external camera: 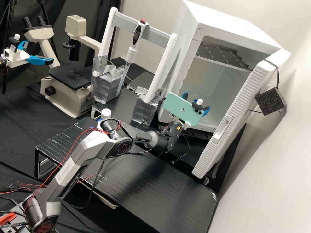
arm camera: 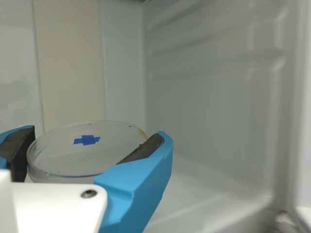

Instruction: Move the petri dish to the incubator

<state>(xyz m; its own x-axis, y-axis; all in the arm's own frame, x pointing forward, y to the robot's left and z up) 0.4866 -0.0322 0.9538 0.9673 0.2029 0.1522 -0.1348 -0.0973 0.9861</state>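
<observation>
The gripper [external camera: 196,101] is closed on the petri dish [arm camera: 63,160], pads against opposite sides of the rim. Both are located at the lower part of the incubator [external camera: 185,45] opening. The open door [external camera: 239,103] flanks the opening; a shelf [external camera: 223,58] spans the interior above. Pipette [external camera: 131,53] and stand [external camera: 108,35]: outside, near the opposite edge.
</observation>
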